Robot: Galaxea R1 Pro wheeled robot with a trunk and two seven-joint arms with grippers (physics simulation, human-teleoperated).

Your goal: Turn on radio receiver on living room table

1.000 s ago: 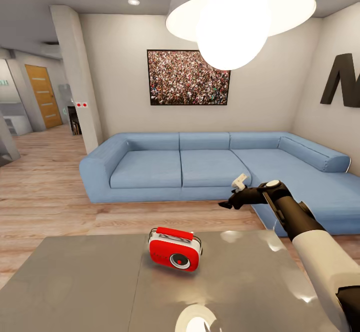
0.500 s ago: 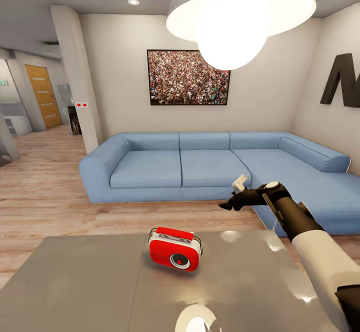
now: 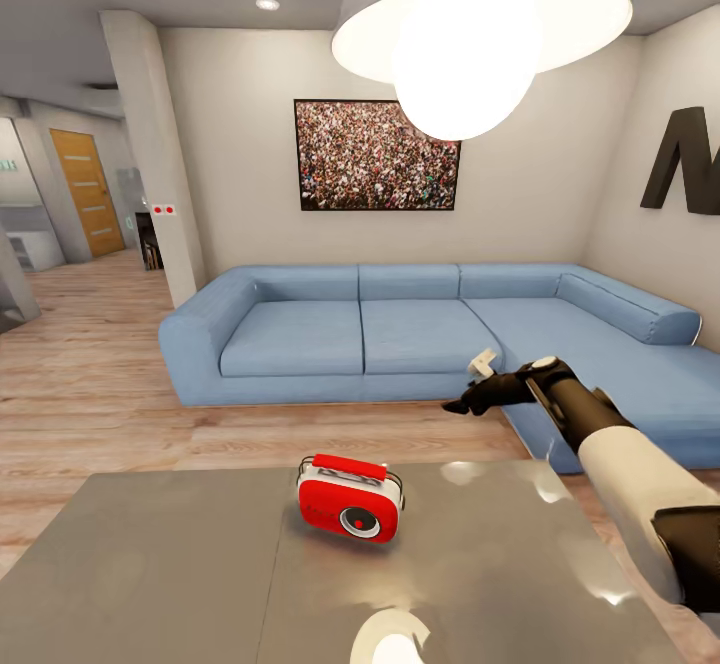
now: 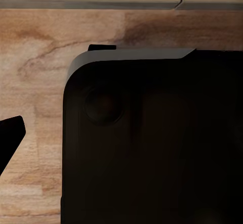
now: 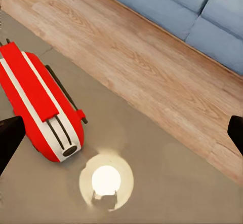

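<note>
The red radio receiver (image 3: pixel 350 499) with white trim stands upright on the glossy grey table (image 3: pixel 150 564), its round dial facing me. My right gripper (image 3: pixel 462 407) hovers past the table's far edge, above and to the right of the radio, apart from it. In the right wrist view the radio (image 5: pixel 40 107) is seen from above and the right gripper (image 5: pixel 121 135) is open, its dark fingertips at the two picture edges with nothing between them. One dark finger (image 4: pixel 10 135) of my left gripper shows over wood floor, beside a black body.
A blue L-shaped sofa (image 3: pixel 400 329) runs behind the table and along the right wall. A white pendant lamp (image 3: pixel 470 34) hangs overhead and is mirrored on the table top (image 5: pixel 167 183). A pillar (image 3: pixel 150 154) stands at the left, with a hallway beyond.
My right arm has shifted slightly, with the forearm higher and the gripper at about the same spot. The radio has not moved.
</note>
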